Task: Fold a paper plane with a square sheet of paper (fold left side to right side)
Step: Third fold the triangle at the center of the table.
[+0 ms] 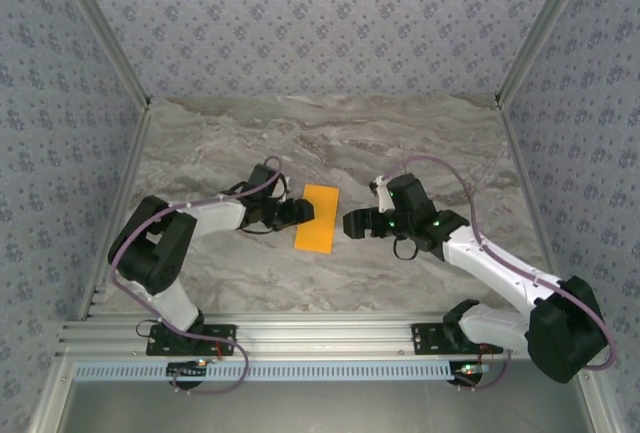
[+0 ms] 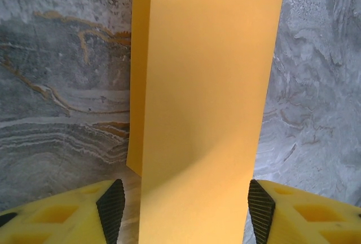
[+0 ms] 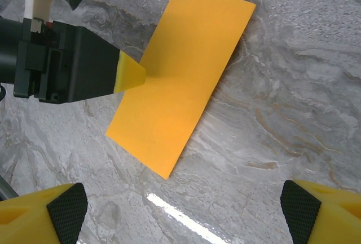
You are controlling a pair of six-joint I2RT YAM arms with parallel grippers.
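Observation:
The square sheet of paper (image 1: 317, 218) lies on the marble table as a narrow orange-yellow rectangle, folded in half. In the left wrist view the paper (image 2: 203, 97) runs up between my left gripper's (image 2: 183, 210) two pads, and a lower layer peeks out along its left edge. That left gripper (image 1: 298, 211) is at the paper's left edge, jaws apart on either side of it. In the right wrist view the paper (image 3: 180, 75) has one yellow left fingertip (image 3: 131, 76) over its left edge. My right gripper (image 1: 352, 223) stands open just right of the paper, over bare table (image 3: 180, 210).
The grey marble table (image 1: 420, 143) has patterned walls on three sides. A metal rail (image 1: 320, 333) with both arm bases runs along the near edge. A bright glare streak (image 3: 180, 218) lies on the table between the right fingers.

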